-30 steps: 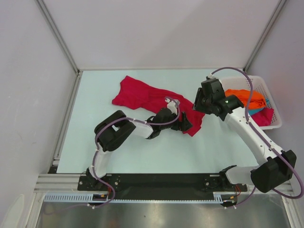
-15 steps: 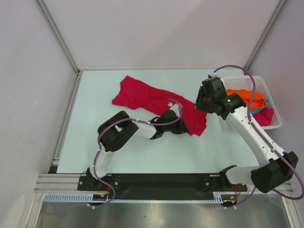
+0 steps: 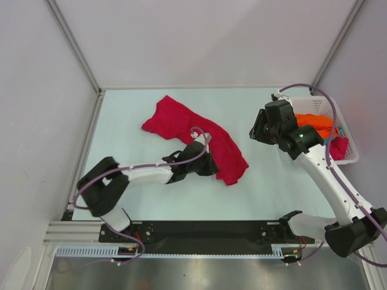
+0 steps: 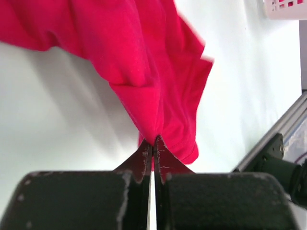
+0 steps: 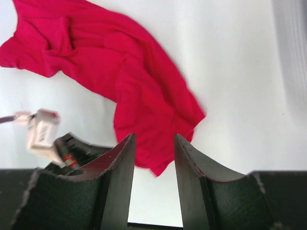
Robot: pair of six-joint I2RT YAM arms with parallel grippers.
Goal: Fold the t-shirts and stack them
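A crumpled crimson t-shirt (image 3: 193, 127) lies across the middle of the table. My left gripper (image 3: 208, 164) is at its near edge, jaws shut on a pinched fold of the red cloth (image 4: 154, 140). The rest of the shirt (image 4: 144, 57) trails away from the fingers. My right gripper (image 3: 255, 129) hangs open above the table to the right of the shirt, nothing between its fingers (image 5: 153, 136); the shirt (image 5: 120, 81) shows below it. An orange t-shirt (image 3: 314, 124) and a sliver of a teal t-shirt (image 3: 340, 130) lie in the basket.
The white slatted basket (image 3: 349, 158) stands at the table's right edge, with more crimson cloth (image 3: 338, 147) inside it. Its corner (image 4: 285, 7) shows in the left wrist view. Metal frame posts and grey walls ring the table.
My left gripper shut on the shirt's near end and drew back to the left and toward the near edge, dragging that end along. The right arm shifted slightly right.
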